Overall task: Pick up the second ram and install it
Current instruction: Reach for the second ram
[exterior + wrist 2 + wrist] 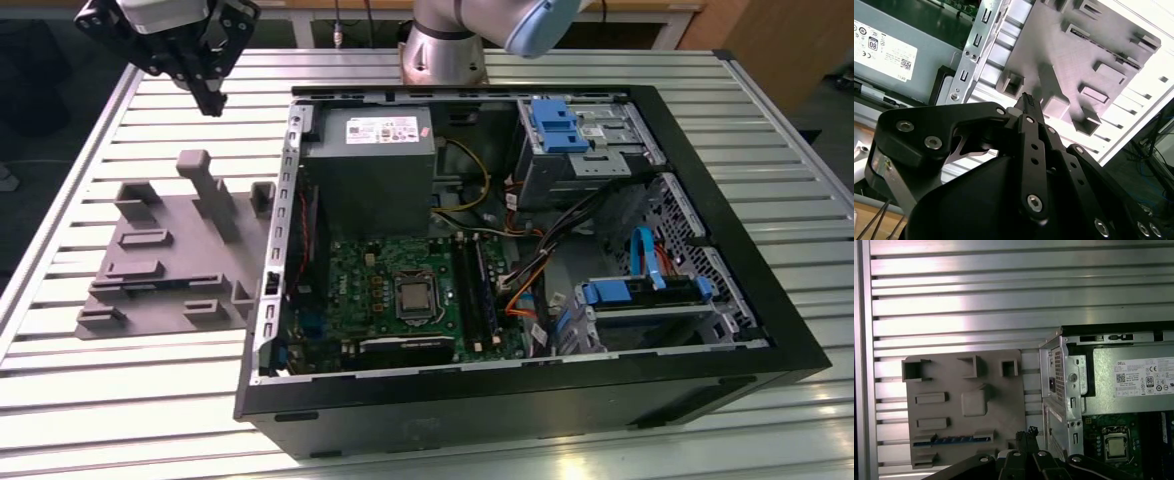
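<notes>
The second ram (951,440) is a thin stick with a bluish edge, lying in a slot of the grey holder block (964,405). That holder block (174,250) stands on the slatted table, on the exterior view's left of the open computer case (534,250). My gripper (210,98) hangs high above the table beyond the holder's far end, apart from it. Its fingers (1026,102) are shut together with nothing between them. In the first wrist view the gripper (1026,432) is beside the holder's edge, short of the ram. The green circuit board (400,290) with its long black slots (474,285) lies inside the case.
The case's metal side wall (283,200) rises between the holder and the board. A grey power supply (374,160), drive cages with blue clips (561,125) and loose cables (534,280) crowd the case. The arm's base (441,50) stands behind it.
</notes>
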`<state>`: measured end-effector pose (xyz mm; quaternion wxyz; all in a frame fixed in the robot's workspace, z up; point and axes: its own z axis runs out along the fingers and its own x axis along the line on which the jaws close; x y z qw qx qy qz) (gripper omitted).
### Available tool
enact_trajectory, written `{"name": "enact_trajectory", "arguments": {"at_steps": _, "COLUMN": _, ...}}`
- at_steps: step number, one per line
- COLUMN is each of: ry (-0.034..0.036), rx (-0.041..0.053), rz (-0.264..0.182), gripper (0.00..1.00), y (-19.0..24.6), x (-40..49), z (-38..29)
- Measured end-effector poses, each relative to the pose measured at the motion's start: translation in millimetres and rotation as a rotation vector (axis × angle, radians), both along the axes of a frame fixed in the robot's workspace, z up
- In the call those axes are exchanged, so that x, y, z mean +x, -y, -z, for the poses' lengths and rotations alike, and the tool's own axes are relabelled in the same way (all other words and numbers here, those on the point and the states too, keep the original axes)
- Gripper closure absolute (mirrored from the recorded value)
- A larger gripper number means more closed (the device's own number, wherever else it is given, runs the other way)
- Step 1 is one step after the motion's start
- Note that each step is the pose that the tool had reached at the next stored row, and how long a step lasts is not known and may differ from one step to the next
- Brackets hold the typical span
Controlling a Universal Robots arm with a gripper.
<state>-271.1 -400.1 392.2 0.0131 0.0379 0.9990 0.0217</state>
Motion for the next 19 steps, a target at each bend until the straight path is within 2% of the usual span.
{"name": "enact_trajectory", "arguments": {"at_steps": 8, "ry": -0.0001, "rx": -0.0001, "rz": 0.000, "gripper": 0.89, "y": 1.1, "x": -3.1, "z": 1.0}}
{"name": "enact_trajectory", "arguments": {"at_steps": 19, "ry": 0.0000, "rx": 0.0000, "rz": 0.000, "gripper": 0.89, "y": 5.3, "x": -6.9, "z": 3.8}}
